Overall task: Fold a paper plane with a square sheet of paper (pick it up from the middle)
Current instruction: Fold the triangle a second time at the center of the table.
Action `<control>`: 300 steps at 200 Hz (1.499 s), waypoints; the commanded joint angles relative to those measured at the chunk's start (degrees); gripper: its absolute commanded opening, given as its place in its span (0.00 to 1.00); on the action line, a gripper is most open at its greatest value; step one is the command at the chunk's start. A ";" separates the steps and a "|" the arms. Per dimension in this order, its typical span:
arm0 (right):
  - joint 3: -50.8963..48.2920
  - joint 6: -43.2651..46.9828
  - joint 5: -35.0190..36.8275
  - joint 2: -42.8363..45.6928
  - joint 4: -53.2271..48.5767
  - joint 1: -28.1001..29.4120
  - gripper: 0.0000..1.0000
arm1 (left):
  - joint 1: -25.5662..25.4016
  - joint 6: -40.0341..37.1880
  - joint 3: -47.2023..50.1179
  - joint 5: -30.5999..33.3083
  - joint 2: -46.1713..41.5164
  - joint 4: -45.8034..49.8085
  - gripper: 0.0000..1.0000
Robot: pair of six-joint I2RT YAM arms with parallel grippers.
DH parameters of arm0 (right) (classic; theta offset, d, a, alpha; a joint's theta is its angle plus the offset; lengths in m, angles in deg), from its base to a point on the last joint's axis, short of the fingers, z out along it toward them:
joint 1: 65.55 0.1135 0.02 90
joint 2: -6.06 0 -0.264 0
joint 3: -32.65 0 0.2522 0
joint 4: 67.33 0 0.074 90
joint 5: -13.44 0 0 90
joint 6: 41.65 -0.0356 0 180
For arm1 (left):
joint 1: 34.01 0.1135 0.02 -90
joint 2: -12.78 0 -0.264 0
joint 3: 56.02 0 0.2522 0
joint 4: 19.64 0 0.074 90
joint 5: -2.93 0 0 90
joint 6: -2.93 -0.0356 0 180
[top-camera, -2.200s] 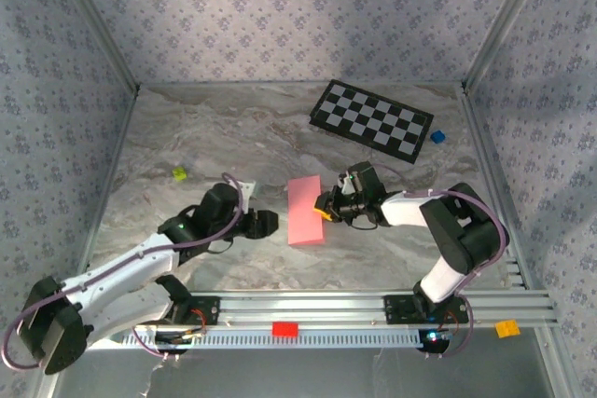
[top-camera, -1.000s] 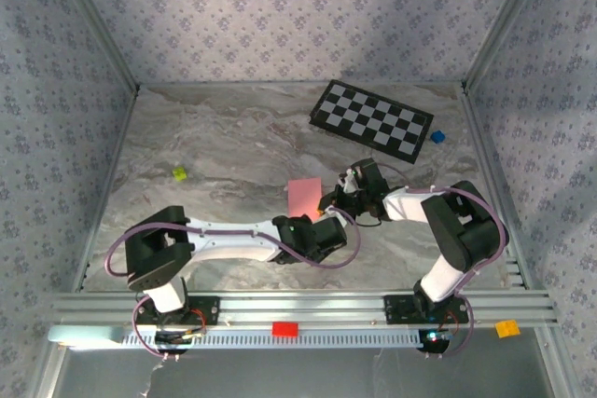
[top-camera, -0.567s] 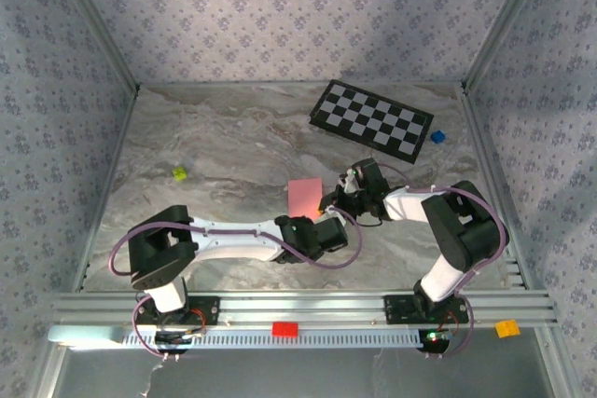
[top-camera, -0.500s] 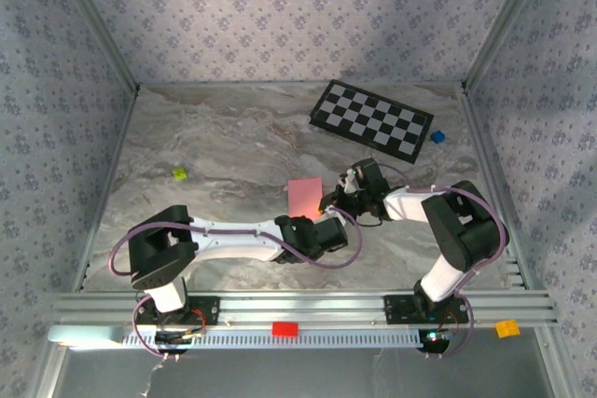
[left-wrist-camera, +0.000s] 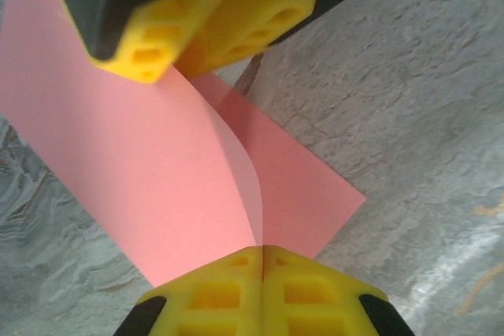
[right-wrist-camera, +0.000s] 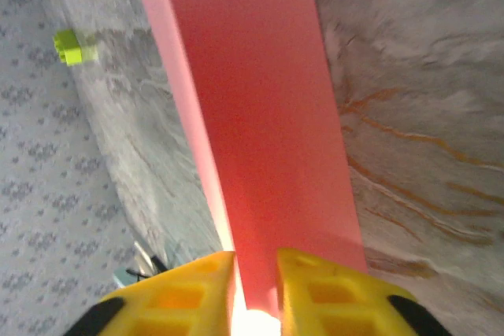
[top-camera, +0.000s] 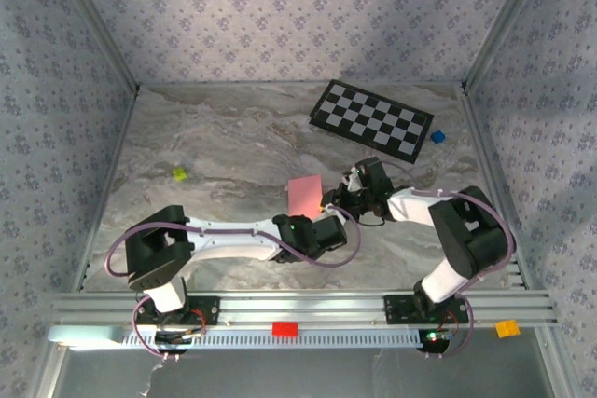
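From above, the pink sheet of paper (top-camera: 304,195) is seen near the middle of the desk (top-camera: 215,137), a little toward the near edge, with both arms reaching to its right side. The left gripper (top-camera: 322,221) is placed at the sheet's near right corner and the right gripper (top-camera: 331,200) at its right edge. How the jaws stand cannot be made out from that height.

By the left wrist camera the sheet is shown folded in two, the upper layer bowed up off the lower. The left jaws are pressed together on the paper's edge. The right gripper's yellow fingers (left-wrist-camera: 150,37) are seen farther along the same edge.

By the right wrist camera a narrow gap is shown between the right jaws, with the paper's edge lying in it. A lime-green block (right-wrist-camera: 75,46) is seen beyond the sheet, toward the desk's left edge.

The desk is patterned as grey-veined marble. A checkerboard (top-camera: 371,120) is laid toward the far right corner, with a small blue block (top-camera: 437,137) just beside it. The space is enclosed by walls (top-camera: 298,6) papered in a pale floral print. A metal rail (top-camera: 354,303) is run along the near edge, with a red block (top-camera: 284,329) and an orange block (top-camera: 506,328) by it.
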 commanded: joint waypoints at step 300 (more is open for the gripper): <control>5.85 19.21 15.59 -3.17 -27.37 10.34 0.01 | 20.04 18.14 18.34 -33.07 -11.72 -23.89 0.00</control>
